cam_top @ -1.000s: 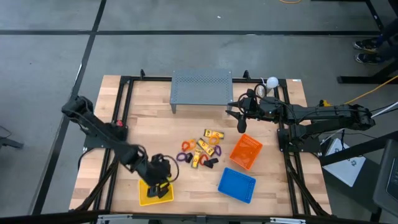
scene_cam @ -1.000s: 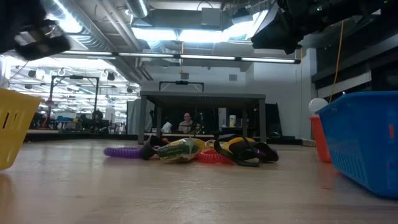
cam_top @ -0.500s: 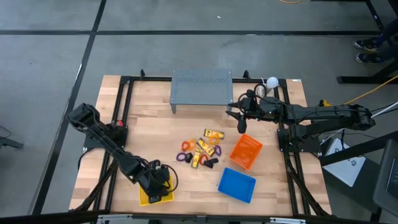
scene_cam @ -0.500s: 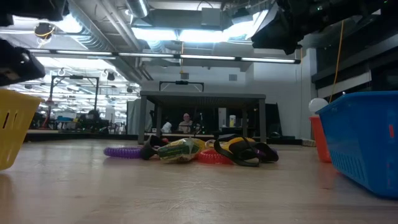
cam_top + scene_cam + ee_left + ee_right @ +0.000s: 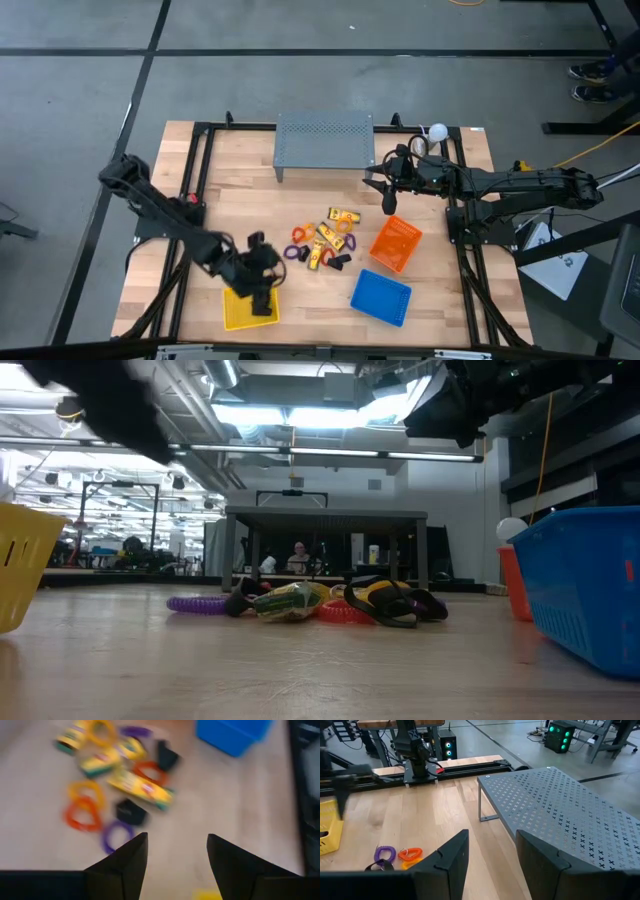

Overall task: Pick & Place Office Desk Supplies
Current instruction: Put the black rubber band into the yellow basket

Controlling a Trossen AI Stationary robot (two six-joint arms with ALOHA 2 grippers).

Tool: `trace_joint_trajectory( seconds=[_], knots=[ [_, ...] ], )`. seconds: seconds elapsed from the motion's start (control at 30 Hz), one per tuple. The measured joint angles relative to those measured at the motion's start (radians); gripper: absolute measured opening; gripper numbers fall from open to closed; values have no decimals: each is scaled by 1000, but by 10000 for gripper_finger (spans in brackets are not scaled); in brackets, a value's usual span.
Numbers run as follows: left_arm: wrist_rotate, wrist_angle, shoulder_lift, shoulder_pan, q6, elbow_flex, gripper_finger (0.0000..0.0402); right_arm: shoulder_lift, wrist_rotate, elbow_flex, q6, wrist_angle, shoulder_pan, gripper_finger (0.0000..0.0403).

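Your left pincer (image 5: 262,282) hangs empty with its fingers apart over the yellow basket (image 5: 238,313), facing the pile of supplies (image 5: 322,241) at mid-bench. Those clips, packets and loops lie touching and overlapping, so you risk pinching two together or scattering neighbours. Your right pincer (image 5: 388,205) waits open beside the grey shelf (image 5: 324,138).

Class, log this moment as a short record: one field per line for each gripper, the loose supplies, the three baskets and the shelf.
left gripper: open, empty, over the yellow basket
right gripper: open, empty, near the grey shelf
supplies pile: mid-table, clips, packets, loops
orange basket: right of the pile
blue basket: front right
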Motion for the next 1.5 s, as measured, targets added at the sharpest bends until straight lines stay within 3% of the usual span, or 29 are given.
trace_joint_trajectory(
  seconds=[0.13,0.3,0.5,1.13,1.5],
  knots=[
    [30,24,29,113,89,0,197,0,0,0,4,0,0,165],
    [176,151,99,226,225,0,196,0,-3,0,17,0,0,165],
    [220,148,152,299,249,0,196,0,-4,0,19,0,0,165],
    [286,151,256,318,201,0,194,0,-22,0,20,-11,0,165],
    [286,157,262,317,201,0,142,27,-26,0,26,-15,0,165]
  ],
)
